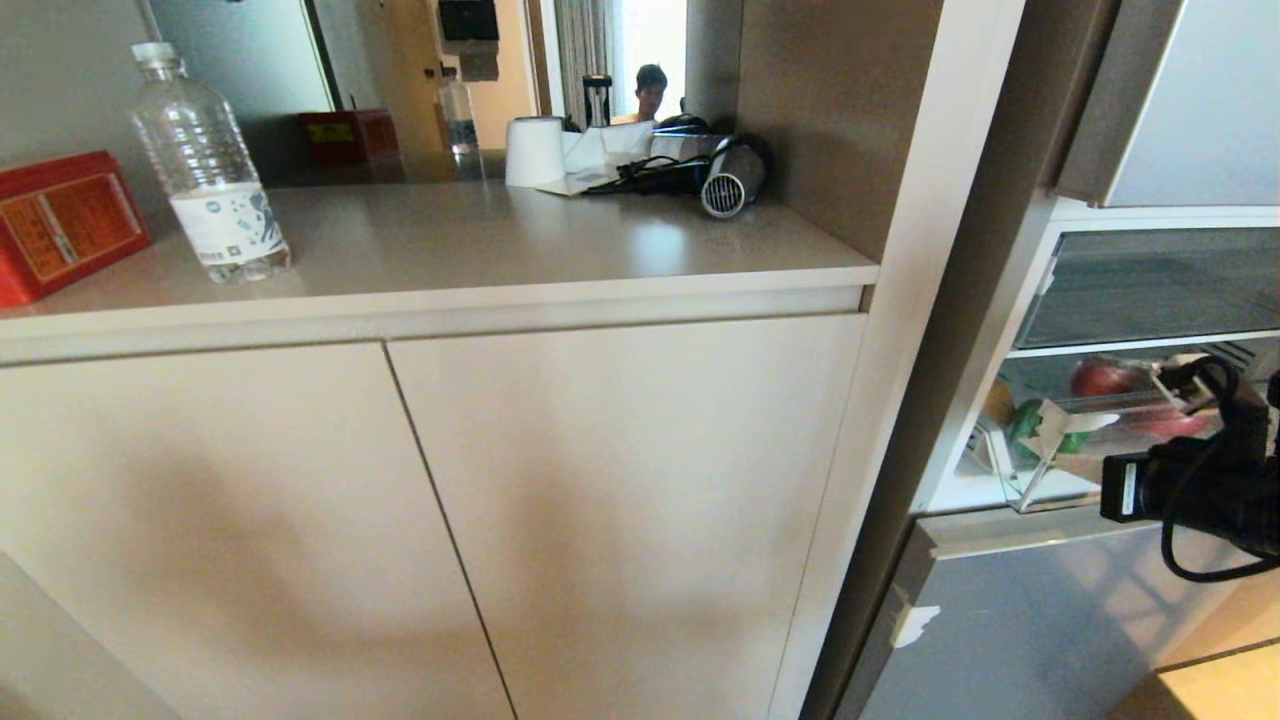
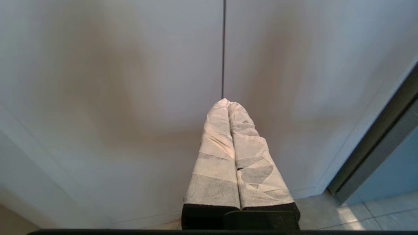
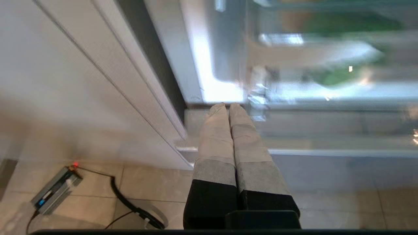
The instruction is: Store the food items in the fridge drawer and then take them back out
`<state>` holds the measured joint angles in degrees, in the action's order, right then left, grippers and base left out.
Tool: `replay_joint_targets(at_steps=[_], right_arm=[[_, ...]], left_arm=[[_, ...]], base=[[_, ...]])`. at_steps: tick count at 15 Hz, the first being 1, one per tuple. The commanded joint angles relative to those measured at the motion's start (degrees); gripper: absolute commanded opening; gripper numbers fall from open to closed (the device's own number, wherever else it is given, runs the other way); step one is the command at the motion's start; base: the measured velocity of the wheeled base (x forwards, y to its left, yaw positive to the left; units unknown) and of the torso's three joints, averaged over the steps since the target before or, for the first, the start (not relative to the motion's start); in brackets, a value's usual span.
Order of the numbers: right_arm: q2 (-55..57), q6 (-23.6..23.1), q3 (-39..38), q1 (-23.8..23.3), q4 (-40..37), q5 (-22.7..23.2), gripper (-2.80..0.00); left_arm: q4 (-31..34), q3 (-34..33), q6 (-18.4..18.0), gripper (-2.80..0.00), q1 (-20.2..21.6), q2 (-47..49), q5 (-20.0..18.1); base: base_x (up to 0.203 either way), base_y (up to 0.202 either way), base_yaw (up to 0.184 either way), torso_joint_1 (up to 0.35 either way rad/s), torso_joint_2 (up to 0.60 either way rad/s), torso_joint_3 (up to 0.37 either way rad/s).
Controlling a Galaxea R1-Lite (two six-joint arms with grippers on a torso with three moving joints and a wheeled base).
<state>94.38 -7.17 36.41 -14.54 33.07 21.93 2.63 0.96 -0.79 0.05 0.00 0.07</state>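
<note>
The fridge drawer (image 1: pixel 1032 482), a clear bin, stands in the open fridge at the right. Inside it lie the dark-green bell pepper (image 1: pixel 1030 425) and, to its left, a tan shape that looks like the potato (image 1: pixel 996 400). My right arm (image 1: pixel 1200 485) reaches in front of the drawer. In the right wrist view my right gripper (image 3: pixel 228 106) is shut and empty, its tips close to the drawer's lower front corner (image 3: pixel 258 98), with the pepper (image 3: pixel 333 76) a blurred green behind the plastic. My left gripper (image 2: pixel 227 101) is shut, empty, and points at the cabinet doors.
A red round fruit (image 1: pixel 1105 378) also sits in the drawer. On the counter (image 1: pixel 560 250) stand a water bottle (image 1: pixel 205 165), a red box (image 1: pixel 60 225), a paper roll and a hair dryer (image 1: pixel 730 178). A grey power brick with cable (image 3: pixel 55 191) lies on the floor. A person shows far back.
</note>
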Motion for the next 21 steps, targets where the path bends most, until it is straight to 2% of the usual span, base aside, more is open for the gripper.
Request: replay_joint_targets(at_steps=[1, 5, 11, 14, 17, 21], right_arm=[[-1.77, -0.13, -1.17, 0.04, 0.24, -0.05, -2.8], [-5.29, -0.03, -0.55, -1.72, 0.38, -0.2, -2.8], [-4.94, -0.41, 6.84, -4.21, -0.43, -1.63, -2.8], [-2.2, -0.47, 14.46, -5.57, -7.32, -1.94, -2.8], [1.95, -0.48, 24.08, -5.89, -18.27, -2.31, -2.8], [6.94, -0.65, 32.44, -5.86, -28.96, -4.38, -2.8]], left_arm=[[0.0, 0.0, 0.0, -2.8, -0.05, 0.09, 0.01], [0.03, 0.0, 0.0, -2.8, -0.05, 0.01, 0.01], [0.0, 0.0, 0.0, -2.8, -0.05, 0.0, 0.01], [0.0, 0.0, 0.0, -2.8, -0.05, 0.02, 0.01], [0.0, 0.0, 0.0, -2.8, -0.05, 0.0, 0.01], [0.0, 0.0, 0.0, -2.8, -0.05, 0.0, 0.01]], base=[[0.0, 0.0, 0.0, 0.0, 0.0, 0.0], [0.0, 0.0, 0.0, 0.0, 0.0, 0.0], [0.0, 0.0, 0.0, 0.0, 0.0, 0.0], [0.0, 0.0, 0.0, 0.0, 0.0, 0.0], [0.0, 0.0, 0.0, 0.0, 0.0, 0.0], [0.0, 0.0, 0.0, 0.0, 0.0, 0.0]])
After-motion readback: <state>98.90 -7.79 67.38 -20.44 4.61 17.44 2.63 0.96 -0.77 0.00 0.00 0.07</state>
